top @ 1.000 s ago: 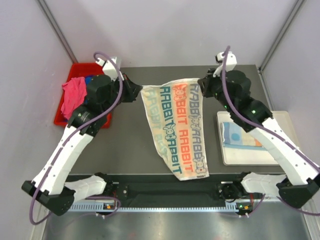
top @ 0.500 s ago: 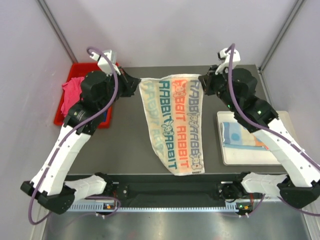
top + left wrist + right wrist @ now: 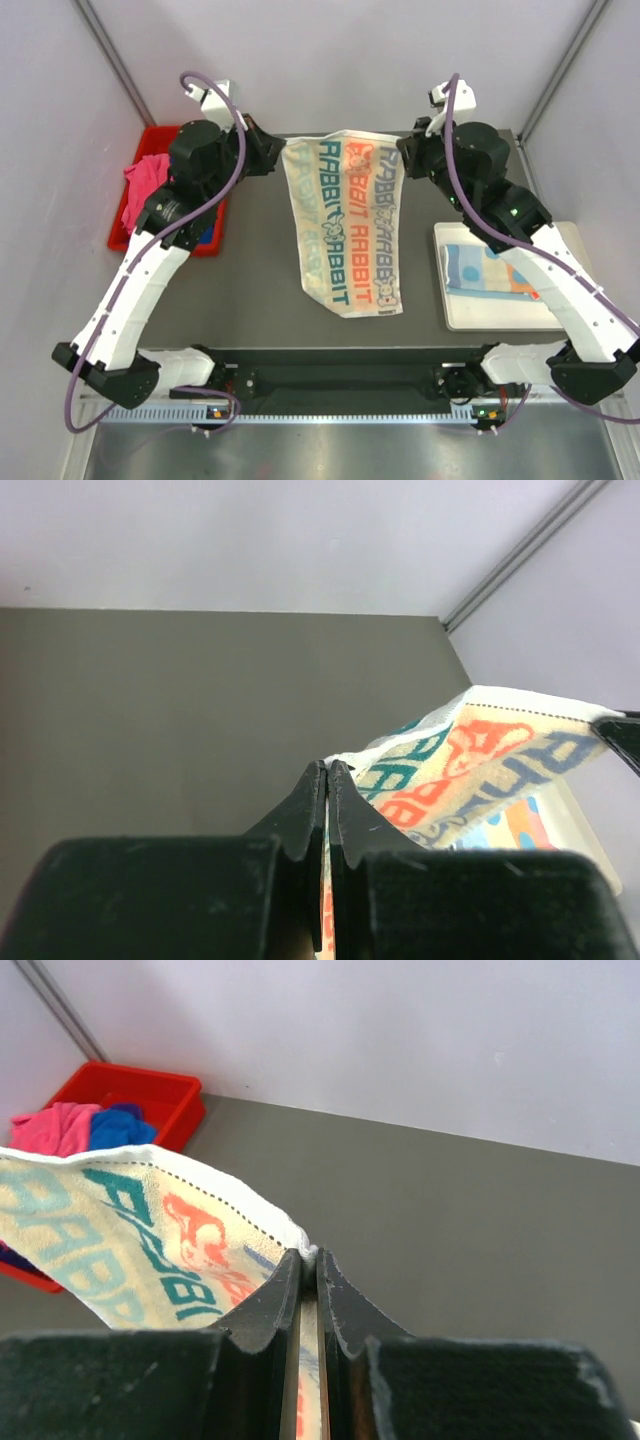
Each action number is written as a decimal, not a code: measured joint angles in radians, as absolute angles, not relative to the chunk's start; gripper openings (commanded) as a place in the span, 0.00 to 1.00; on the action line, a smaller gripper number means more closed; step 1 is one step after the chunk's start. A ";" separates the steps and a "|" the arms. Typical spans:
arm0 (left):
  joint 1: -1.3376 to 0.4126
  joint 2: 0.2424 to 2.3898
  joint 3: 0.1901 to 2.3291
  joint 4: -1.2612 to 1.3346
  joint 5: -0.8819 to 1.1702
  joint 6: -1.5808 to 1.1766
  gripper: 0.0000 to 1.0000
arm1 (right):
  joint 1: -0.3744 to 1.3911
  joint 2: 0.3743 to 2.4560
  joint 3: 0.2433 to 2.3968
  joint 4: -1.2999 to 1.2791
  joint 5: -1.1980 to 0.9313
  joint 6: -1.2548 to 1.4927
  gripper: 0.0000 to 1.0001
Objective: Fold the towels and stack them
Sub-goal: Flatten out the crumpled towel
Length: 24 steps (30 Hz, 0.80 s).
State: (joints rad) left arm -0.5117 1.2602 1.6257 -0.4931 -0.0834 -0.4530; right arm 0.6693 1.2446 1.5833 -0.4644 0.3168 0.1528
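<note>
We hold the cream towel (image 3: 350,225) spread by its far corners, left fingers (image 3: 310,812) and right fingers (image 3: 285,1298) clamped on it, left of the white tray (image 3: 560,315). Next, probably, we lay it flat on the desk (image 3: 250,290) to fold.

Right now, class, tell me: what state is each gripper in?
Left gripper: jaws shut on one corner of the cream lettered towel.
Right gripper: jaws shut on the opposite corner of the same towel.

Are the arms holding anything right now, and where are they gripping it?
Yes: the cream lettered towel, pinched at its two far corners, the left gripper on one and the right gripper on the other.
</note>
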 measured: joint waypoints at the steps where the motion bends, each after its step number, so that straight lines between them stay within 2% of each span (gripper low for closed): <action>1: -0.512 1.250 1.626 -0.494 -0.076 -0.449 0.00 | 0.669 1.240 1.585 -0.466 0.310 0.153 0.00; 14: -0.512 1.019 1.647 -0.542 0.094 -0.427 0.00 | 0.671 1.076 1.631 -0.517 0.064 0.240 0.00; 24: -0.513 1.063 1.686 -0.553 0.025 -0.420 0.00 | 0.671 1.095 1.670 -0.516 0.013 0.255 0.00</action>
